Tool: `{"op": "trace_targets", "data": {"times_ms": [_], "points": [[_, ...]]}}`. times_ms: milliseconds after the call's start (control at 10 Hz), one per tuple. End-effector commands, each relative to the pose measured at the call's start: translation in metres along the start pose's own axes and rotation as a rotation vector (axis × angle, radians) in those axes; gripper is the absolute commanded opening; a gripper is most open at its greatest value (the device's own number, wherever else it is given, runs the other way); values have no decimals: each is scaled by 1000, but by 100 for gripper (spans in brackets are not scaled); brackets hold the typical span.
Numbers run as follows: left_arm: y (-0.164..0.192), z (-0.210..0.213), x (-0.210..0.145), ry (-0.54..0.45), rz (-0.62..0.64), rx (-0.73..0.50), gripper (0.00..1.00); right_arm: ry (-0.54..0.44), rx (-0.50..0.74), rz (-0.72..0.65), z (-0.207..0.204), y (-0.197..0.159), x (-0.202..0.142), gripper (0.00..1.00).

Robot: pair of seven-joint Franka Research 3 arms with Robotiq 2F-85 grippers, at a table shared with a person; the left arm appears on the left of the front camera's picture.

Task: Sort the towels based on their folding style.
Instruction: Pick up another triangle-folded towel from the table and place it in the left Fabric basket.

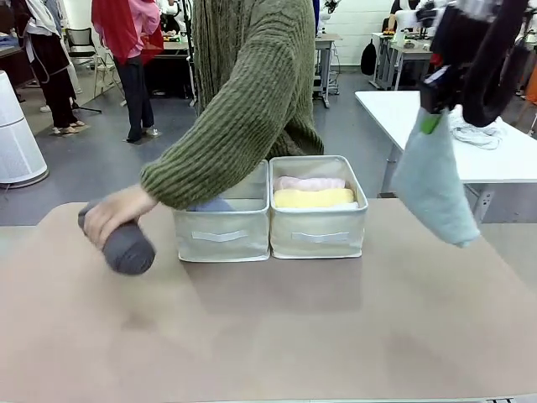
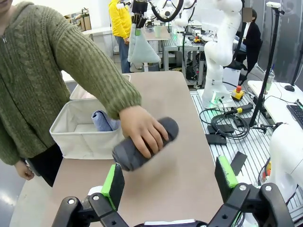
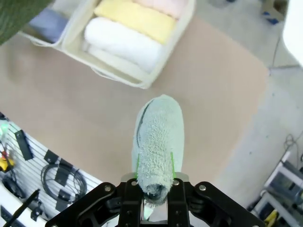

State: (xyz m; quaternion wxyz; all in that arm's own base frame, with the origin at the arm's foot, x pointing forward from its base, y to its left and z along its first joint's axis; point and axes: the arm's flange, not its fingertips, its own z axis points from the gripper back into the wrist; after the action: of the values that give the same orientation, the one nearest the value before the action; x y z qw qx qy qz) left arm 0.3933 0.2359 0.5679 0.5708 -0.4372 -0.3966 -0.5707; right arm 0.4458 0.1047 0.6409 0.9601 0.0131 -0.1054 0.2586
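A person's hand [image 1: 113, 214] holds a dark grey rolled towel [image 1: 127, 243] above the table, left of two beige bins. The left bin [image 1: 222, 235] holds a grey-blue folded towel [image 1: 210, 204]. The right bin [image 1: 319, 231] holds pink [image 1: 310, 182], yellow [image 1: 313, 198] and white [image 3: 123, 42] rolls. My right gripper [image 1: 432, 117] hangs high at the right, shut on the top of a light blue cone towel [image 1: 436, 180] that dangles above the table. My left gripper [image 2: 169, 184] stands open well away from the dark grey roll [image 2: 165, 130], with nothing between its fingers.
The person in a green sweater [image 1: 243, 92] leans over the bins from the far side. A white table [image 1: 470, 134] stands behind at the right. Bare brown tabletop [image 1: 294, 327] stretches in front of the bins.
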Motion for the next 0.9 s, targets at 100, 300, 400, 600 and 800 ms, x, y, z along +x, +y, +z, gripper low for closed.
{"op": "trace_targets", "data": {"times_ms": [100,300,400,600,800], "points": [[-2,3,1,1,-2,6,100,-59,63,89,8,13,12,0],[-2,3,1,1,-2,6,100,-58,6,12,9,-17,-25,0],[-2,3,1,1,-2,6,100,-71,-21,-91,13,-48,-59,0],[-2,3,1,1,-2,6,100,-94,4,-301,19,-115,-163,0],[-2,3,1,1,-2,6,100,-157,40,-343,9,-133,-209,0]]}}
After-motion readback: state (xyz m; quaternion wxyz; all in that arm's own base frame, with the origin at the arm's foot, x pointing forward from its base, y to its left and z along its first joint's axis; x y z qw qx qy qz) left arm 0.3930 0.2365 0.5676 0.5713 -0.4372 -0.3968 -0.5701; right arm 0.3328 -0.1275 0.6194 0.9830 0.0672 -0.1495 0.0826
